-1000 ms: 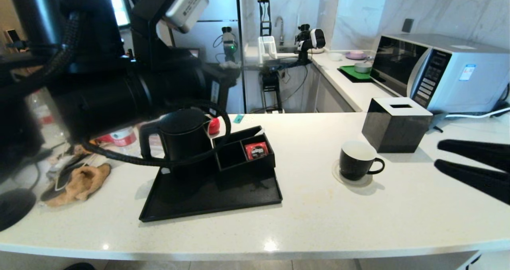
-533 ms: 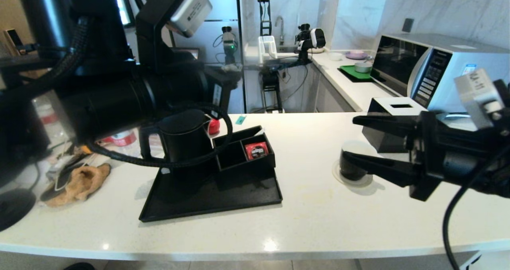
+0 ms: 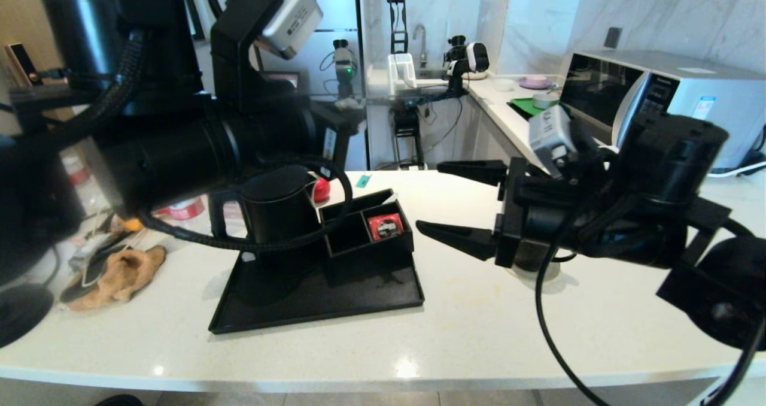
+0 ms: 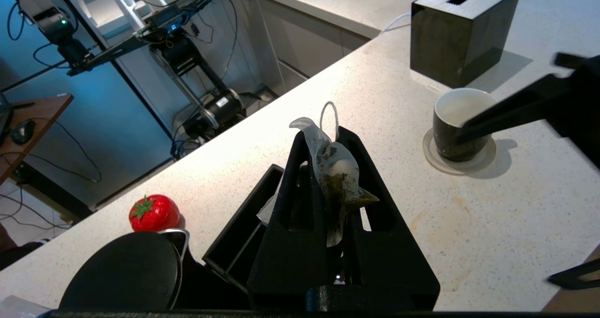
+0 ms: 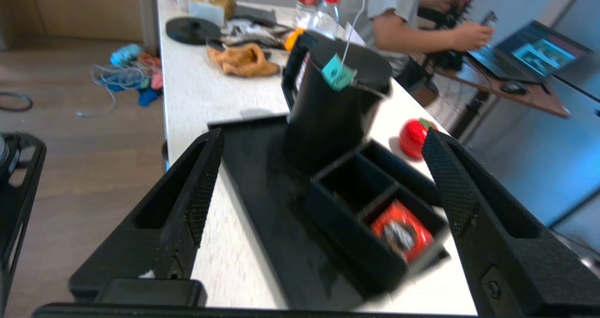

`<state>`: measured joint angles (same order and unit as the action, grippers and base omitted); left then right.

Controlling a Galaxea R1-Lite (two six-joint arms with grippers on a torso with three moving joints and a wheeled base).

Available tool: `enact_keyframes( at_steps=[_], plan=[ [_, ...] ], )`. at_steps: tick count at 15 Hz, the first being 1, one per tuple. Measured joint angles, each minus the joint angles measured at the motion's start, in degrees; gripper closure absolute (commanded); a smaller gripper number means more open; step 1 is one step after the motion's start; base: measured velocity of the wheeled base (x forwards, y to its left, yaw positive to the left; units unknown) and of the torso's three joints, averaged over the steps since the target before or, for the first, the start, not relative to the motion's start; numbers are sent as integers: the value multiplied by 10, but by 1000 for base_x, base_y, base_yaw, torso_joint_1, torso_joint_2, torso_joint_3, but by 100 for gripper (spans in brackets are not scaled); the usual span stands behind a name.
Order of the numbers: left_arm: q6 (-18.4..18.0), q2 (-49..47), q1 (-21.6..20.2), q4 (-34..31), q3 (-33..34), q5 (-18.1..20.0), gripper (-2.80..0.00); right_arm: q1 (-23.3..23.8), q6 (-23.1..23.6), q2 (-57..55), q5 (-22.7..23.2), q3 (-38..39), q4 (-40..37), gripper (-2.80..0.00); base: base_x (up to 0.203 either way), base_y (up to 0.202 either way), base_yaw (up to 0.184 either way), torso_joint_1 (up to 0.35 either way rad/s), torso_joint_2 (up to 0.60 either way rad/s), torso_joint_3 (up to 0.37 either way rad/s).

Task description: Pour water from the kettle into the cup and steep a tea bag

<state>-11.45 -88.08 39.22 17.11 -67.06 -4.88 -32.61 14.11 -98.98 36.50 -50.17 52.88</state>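
**A:** What is listed on the counter (image 3: 479,334), edges first?

**B:** A black tray (image 3: 317,301) is set left of centre, short of the near edge, with a broad strip of bare white surface before it. The kettle (image 3: 278,205) is stood upright on the tray's far left part, handle to the left. Just beside it, on the tray, a divided black box (image 3: 365,232) is placed; a red sachet (image 3: 385,226) is lodged in its right compartment. Behind the kettle, near the far edge, a red tomato is laid.

**A:** And the cup?

**B:** The cup (image 4: 461,123) is stood on a round coaster (image 4: 433,161) well to the right of the tray, open counter between them. A black tissue box (image 4: 461,29) is placed beyond it.

**A:** The grippers?

**B:** The left gripper (image 4: 328,144) is held above the box and kettle; its fingers are pressed together on the tea bag (image 4: 337,177), whose string loop is seen above the fingertips. In the right wrist view the teal tag (image 5: 337,72) is seen dangling in front of the kettle. The right gripper (image 3: 458,205) is carried above the gap between tray and cup, pointed toward the tray, its fingers (image 5: 201,196) spread wide with nothing between them.

**A:** Any writing?

**B:** A microwave (image 3: 688,103) is stood far right, bearing a blue-and-white sticker that cannot be read. Print on the sachet and on the tag is likewise illegible.
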Motion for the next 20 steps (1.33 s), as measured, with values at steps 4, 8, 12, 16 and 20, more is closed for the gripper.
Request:
enact_keyframes(
  at_steps=[4, 8, 12, 16, 20],
  plan=[
    [0, -1, 0, 0, 0, 0, 0, -21, -30, -70, 0, -81, 19, -280, 0, 0, 0, 0, 0, 0],
    [0, -5, 6, 1, -2, 2, 0, -33, -54, -116, 0, -143, 21, -280, 0, 0, 0, 0, 0, 0],
    [0, -19, 19, 1, -21, 1, 0, -35, -57, -133, 0, -151, 21, -280, 0, 0, 0, 0, 0, 0],
    [1, -27, 37, 1, -22, 1, 0, -35, -67, -137, -1, -147, 45, -280, 0, 0, 0, 0, 0, 0],
    [4, -31, 41, 1, -18, 1, 0, -35, -67, -138, -2, -145, 48, -280, 0, 0, 0, 0, 0, 0]
  ],
)
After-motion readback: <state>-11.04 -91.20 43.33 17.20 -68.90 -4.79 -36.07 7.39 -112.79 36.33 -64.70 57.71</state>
